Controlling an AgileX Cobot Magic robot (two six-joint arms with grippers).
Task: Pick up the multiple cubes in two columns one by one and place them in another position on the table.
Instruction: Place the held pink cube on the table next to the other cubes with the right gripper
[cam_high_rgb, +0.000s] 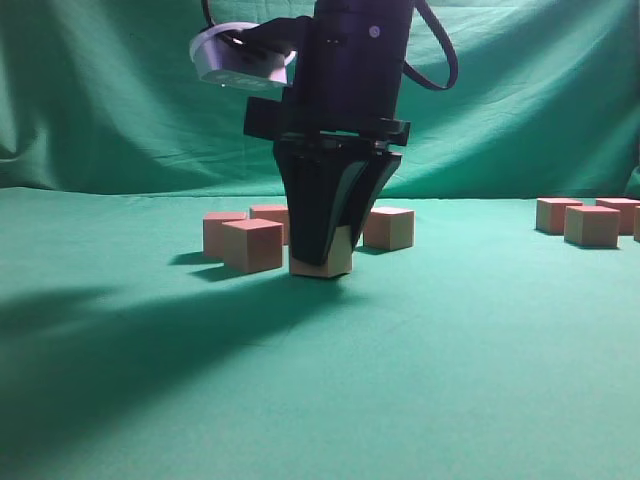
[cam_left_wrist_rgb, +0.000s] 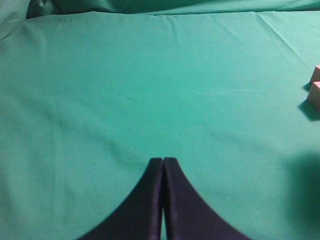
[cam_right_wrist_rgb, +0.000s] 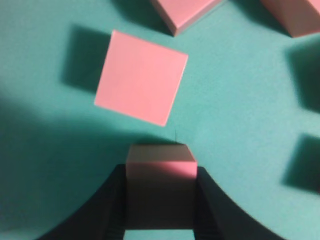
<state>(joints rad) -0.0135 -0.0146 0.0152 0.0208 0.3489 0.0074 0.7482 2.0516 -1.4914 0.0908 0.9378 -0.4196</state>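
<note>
My right gripper (cam_right_wrist_rgb: 160, 200) pinches one cube (cam_right_wrist_rgb: 161, 161) at frame centre — resting on the table (cam_high_rgb: 450, 330); left gripper (cam_left_wrist_rgb: 163, 165) pressed together.

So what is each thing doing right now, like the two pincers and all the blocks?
Right pincer: shut on one cube, down at the table.
Held cube: between the jaws, low on the cloth.
Left pincer: shut, empty, over bare cloth.
Nearby cubes: sitting loose on the table.
Far-right cubes: sitting on the table, apart from the rest.
</note>
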